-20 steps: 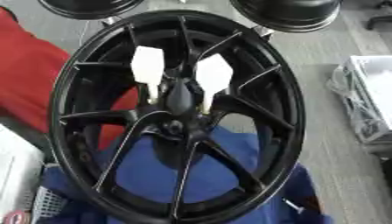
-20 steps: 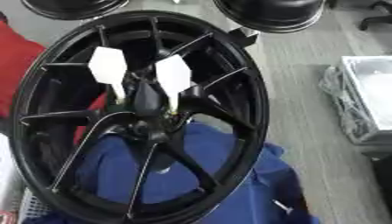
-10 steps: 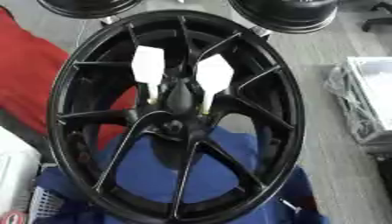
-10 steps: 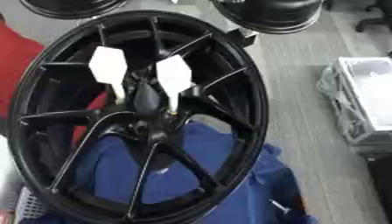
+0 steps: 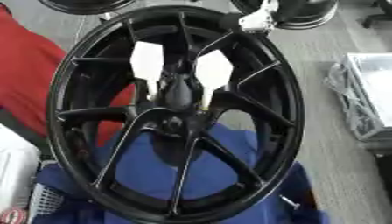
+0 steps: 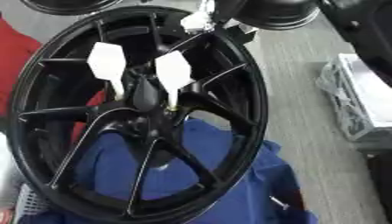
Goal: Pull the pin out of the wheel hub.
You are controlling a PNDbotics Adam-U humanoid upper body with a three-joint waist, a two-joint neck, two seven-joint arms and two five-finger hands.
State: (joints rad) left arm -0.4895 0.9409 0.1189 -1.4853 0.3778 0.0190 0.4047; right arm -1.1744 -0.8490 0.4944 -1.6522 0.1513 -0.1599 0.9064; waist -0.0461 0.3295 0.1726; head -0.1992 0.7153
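Observation:
A black multi-spoke wheel lies flat, face up. Two pins with white flag-like tags stick out of its hub: the left pin and the right pin, whose thin stems run down into the hub. My right arm comes in from the upper right corner. Its hand is at the top of the rim, well above the pins. The hand is blurred and its pose is unclear. My left hand does not show.
A blue cloth lies under the wheel, and a red cloth is at the left. A grey crate stands at the right. More black wheels lie at the top edge, and a white container sits at the lower left.
My right arm and hand have come into view from the upper right and reached the top of the rim. The wheel and both pins stay in place.

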